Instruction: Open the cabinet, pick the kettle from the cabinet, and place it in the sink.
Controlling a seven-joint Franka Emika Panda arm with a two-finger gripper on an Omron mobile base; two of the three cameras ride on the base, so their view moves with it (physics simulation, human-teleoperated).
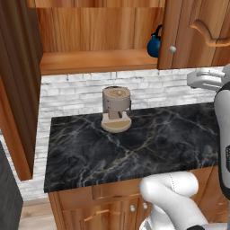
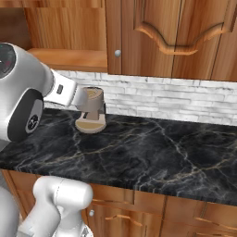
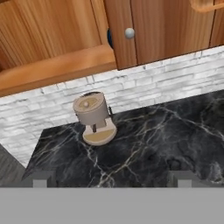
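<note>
- Left base view: cabinet [image 1: 96,31] left door open; kettle [image 1: 154,44] at shelf's right end.
- Coffee machine [image 1: 116,108] near table [image 1: 148,143] rear edge.
- Claw [image 3: 112,177] fingers apart, empty.

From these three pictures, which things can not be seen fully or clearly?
- kettle: in the left base view the closed right door covers its right part; in the hand view just a dark sliver shows past the door edge.
- cabinet: its top is cut off by the frame's upper edge.
- coffee machine: in the right base view the arm hides its left side.
</note>
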